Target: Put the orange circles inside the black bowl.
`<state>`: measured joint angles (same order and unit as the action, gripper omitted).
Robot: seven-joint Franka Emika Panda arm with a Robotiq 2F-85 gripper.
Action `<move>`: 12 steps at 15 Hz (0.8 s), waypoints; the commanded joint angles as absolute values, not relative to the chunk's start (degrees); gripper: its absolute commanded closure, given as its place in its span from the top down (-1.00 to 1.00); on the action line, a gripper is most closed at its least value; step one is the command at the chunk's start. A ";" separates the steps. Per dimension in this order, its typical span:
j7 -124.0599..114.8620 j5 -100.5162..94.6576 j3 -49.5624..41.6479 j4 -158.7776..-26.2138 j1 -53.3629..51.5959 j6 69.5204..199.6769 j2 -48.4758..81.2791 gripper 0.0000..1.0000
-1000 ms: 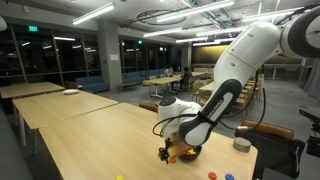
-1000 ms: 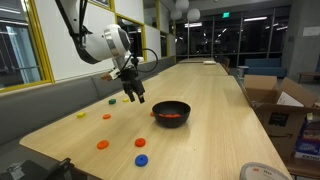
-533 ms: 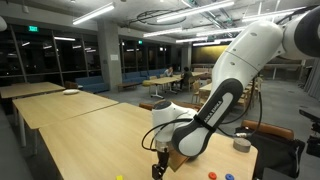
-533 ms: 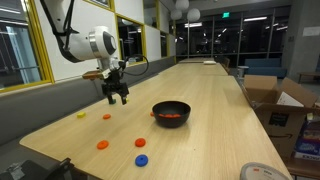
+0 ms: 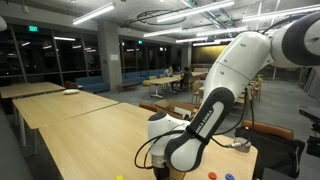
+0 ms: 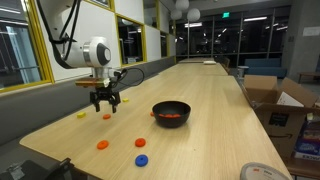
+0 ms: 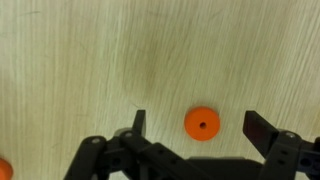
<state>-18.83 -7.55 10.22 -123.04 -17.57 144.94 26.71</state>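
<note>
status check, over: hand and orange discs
Hand open, empty, over one orange disc. Bowl holds orange pieces; several other discs loose. Nothing blocking.

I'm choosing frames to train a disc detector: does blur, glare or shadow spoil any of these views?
Wrist view: even light, no glare; the orange disc is sharp between the dark jaws of the open gripper. Exterior view: the table has a mild sheen, yet the black bowl reads clearly. Exterior view: the arm hides the bowl, and ceiling lights burn bright.
</note>
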 commanded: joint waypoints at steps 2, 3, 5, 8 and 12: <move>-17.21 -5.88 9.61 -120.86 -18.54 148.16 29.67 1.00; -17.56 -5.76 9.46 -120.99 -18.63 149.37 29.94 1.00; -18.73 -5.97 8.74 -121.68 -19.21 152.63 30.16 1.00; -19.86 -6.23 7.56 -122.53 -20.21 156.59 30.32 1.00; -20.50 -6.19 6.23 -123.33 -21.62 158.54 30.48 1.00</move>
<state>-19.65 -7.33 7.64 -122.60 -19.81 156.40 30.66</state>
